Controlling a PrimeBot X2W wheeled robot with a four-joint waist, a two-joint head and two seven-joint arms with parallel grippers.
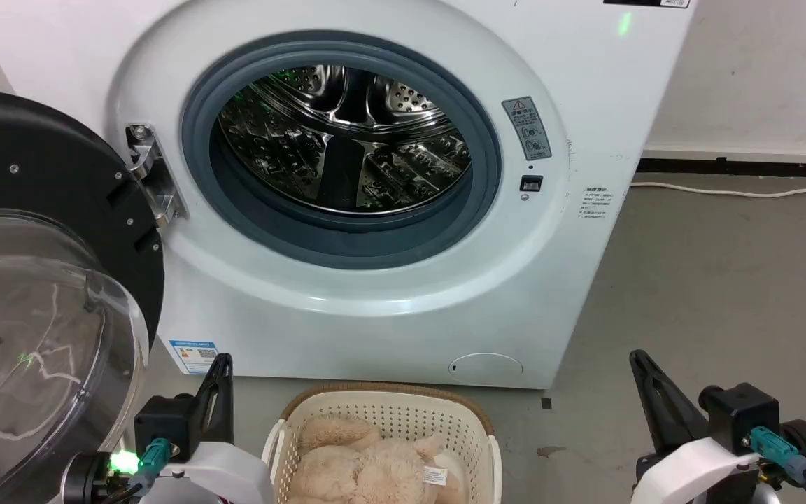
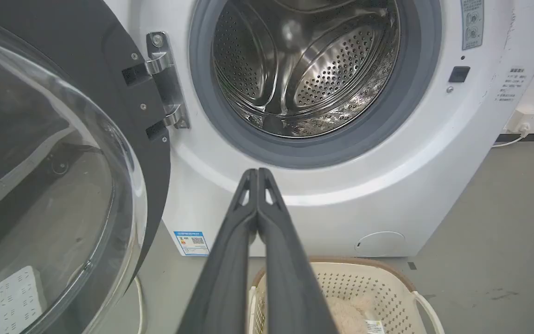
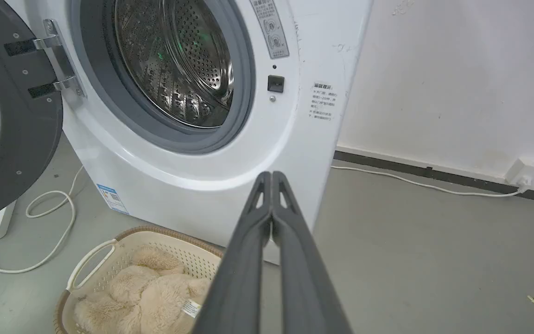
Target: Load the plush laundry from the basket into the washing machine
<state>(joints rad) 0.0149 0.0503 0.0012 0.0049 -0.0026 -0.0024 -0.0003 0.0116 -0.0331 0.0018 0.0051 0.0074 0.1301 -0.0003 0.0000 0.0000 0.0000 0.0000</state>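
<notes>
Left gripper [image 2: 257,173] and right gripper [image 3: 271,176], both closed and empty: open wide before descending on fluffy cream plush toy [image 1: 364,465] in perforated white basket [image 1: 469,427].

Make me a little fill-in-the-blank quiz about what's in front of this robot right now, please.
The plush laundry lies inside the ____.
The round door of the washing machine stands ____.
Its steel drum is ____.
The left gripper and right gripper are both ____, holding nothing.
Missing words: basket; open; empty; shut.
</notes>
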